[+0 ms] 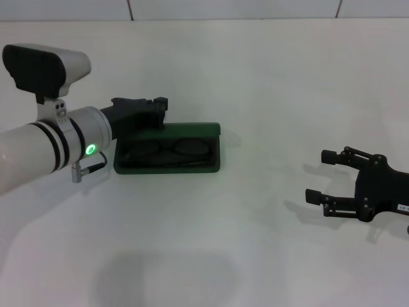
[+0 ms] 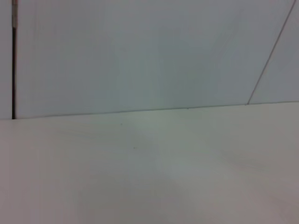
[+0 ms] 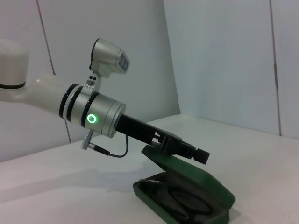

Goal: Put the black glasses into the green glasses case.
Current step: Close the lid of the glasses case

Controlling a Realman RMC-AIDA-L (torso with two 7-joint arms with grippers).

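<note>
Left gripper (image 1: 151, 106) sits at the rear edge of the green glasses case (image 1: 214, 167), fingers (image 3: 198, 155) reaching over the raised lid; they are closed. Right gripper (image 1: 321, 176) hovers well apart over the white table (image 1: 268, 77), fingers spread wide, holding nothing.

Case stands open, lid tilted up behind the tray. Black glasses (image 1: 167, 152) already lie inside it, on the dark lining, lengthwise, apparently folded (temple arms hard to trace against the lining).

Handling, as judged: glasses light, thin-framed, fragile; lenses smear and scratch, so any re-seating should take the bridge or a rim edge, gently. Case is a stiff hard shell, hinged; the lid is best pushed near its free edge. Nothing else lies in the case.
</note>
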